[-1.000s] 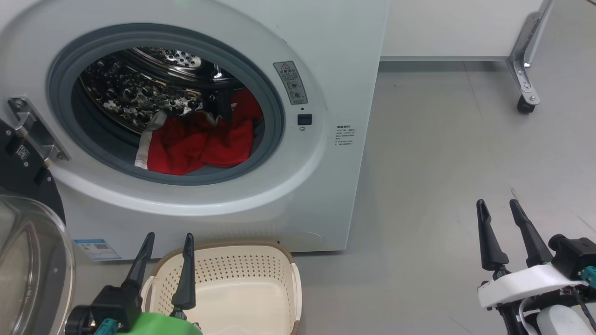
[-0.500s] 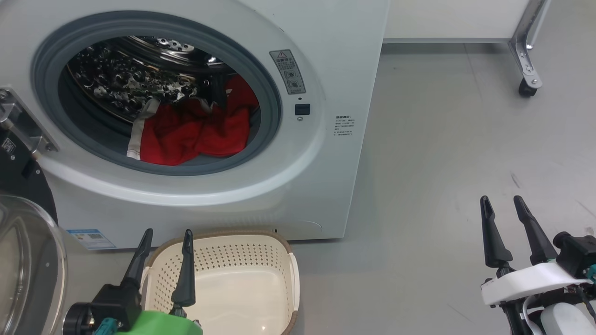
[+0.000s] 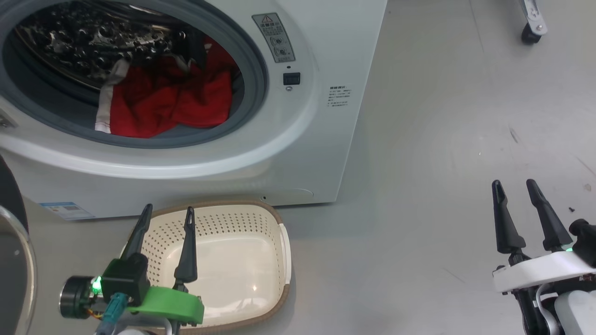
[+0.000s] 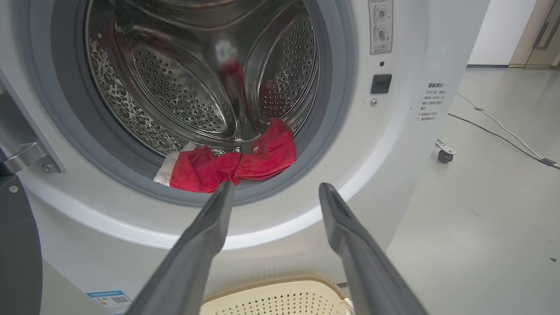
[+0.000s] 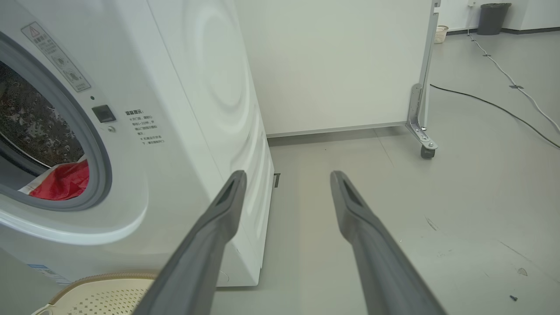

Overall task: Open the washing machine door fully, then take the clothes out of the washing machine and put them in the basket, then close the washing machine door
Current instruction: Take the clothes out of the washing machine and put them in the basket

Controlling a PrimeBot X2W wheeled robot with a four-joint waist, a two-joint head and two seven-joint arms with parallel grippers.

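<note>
The washing machine [image 3: 326, 42] stands open, and its door [image 3: 11, 260] hangs swung out at the far left, dark rim above clear glass. The red clothes [image 3: 163, 102] with a white strip lie at the front of the steel drum, against the grey ring. They show again as the clothes [image 4: 236, 162] and the clothes [image 5: 61, 181]. The cream basket [image 3: 279, 223] sits empty on the floor before the machine. My left gripper [image 3: 168, 208] hovers open over the basket's left part, pointing at the drum. My right gripper [image 3: 514, 183] is open over bare floor, right of the machine.
A white panel [image 5: 341, 65] on a castor [image 3: 531, 32] stands behind and to the right of the machine. Cables [image 5: 494, 105] run across the grey floor farther right, near a dark bin [image 5: 492, 17]. Open floor lies around my right gripper.
The head camera has tipped down, so the whole picture has slid upward. Both grippers stay open and the clothes lie as before.
</note>
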